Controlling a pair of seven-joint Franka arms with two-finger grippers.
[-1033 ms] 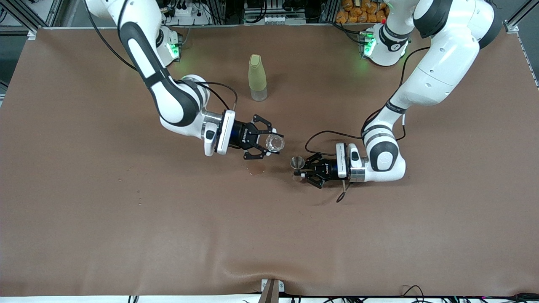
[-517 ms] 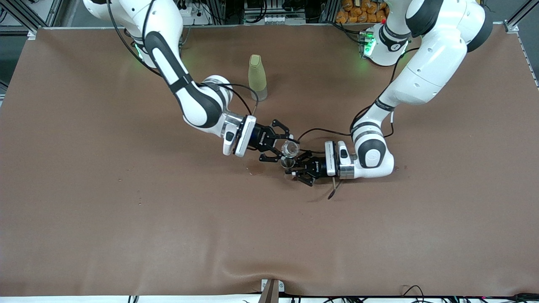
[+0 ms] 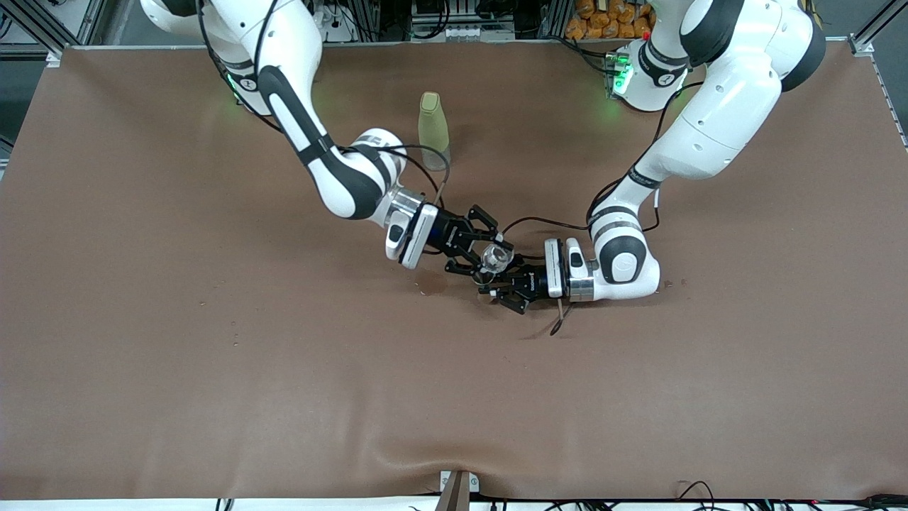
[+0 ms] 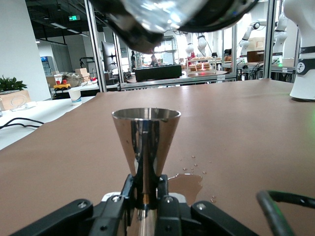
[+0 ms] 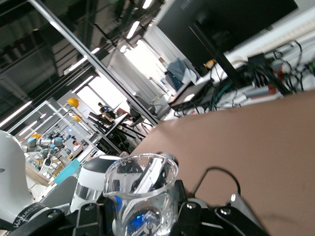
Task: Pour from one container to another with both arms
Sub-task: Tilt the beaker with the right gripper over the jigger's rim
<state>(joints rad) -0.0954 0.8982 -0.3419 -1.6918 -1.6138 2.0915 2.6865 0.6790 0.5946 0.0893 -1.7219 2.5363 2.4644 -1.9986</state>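
I'm holding the cone-shaped jigger (image 4: 145, 142) upright by its stem in the left tool (image 3: 509, 284), clamped, low over the counter (image 3: 213, 369) | I'm tipping the clear cup (image 3: 494, 257), gripped in the right tool (image 3: 477, 254), directly above its mouth | bottle (image 3: 433, 130) standing farther off, unused.

Clear cup (image 3: 494, 257) hangs tilted directly over the tapering jigger (image 4: 146, 142).

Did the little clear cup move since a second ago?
Yes. The clear cup, held in the right end effector, moved toward the left arm's end.
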